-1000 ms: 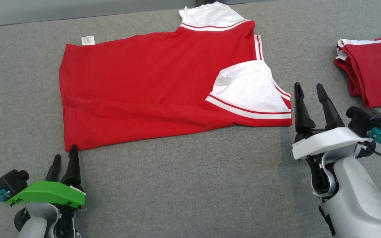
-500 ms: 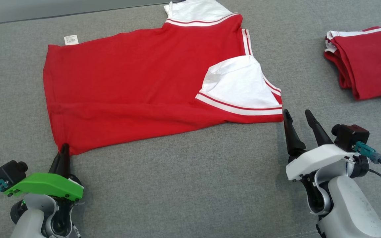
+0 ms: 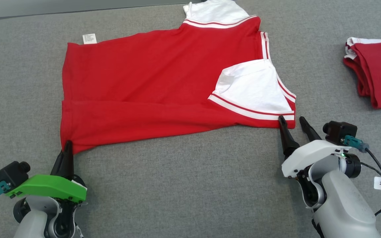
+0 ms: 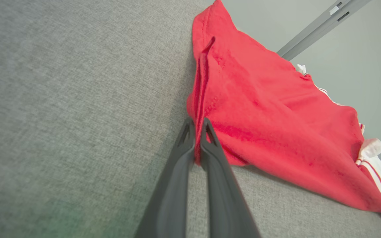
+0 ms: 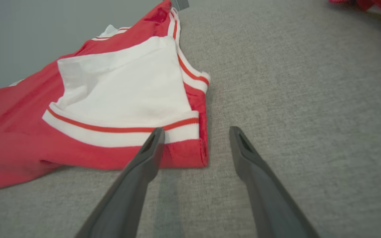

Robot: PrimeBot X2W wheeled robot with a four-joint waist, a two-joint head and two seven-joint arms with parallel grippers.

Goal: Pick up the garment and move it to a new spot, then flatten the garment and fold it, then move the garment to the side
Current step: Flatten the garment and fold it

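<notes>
I am holding my right gripper (image 5: 197, 129) spread wide, low over the grey surface (image 5: 293, 82). My left fingertip is overlapping the near hem of the red garment (image 5: 18, 145), just below its white sleeve (image 5: 127, 92); my right fingertip is hovering past the corner, over bare grey

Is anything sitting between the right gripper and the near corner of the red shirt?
Nothing visible does. The right gripper is open right at the striped corner of the red shirt, one finger already at its hem, with bare grey surface beside it.
</notes>
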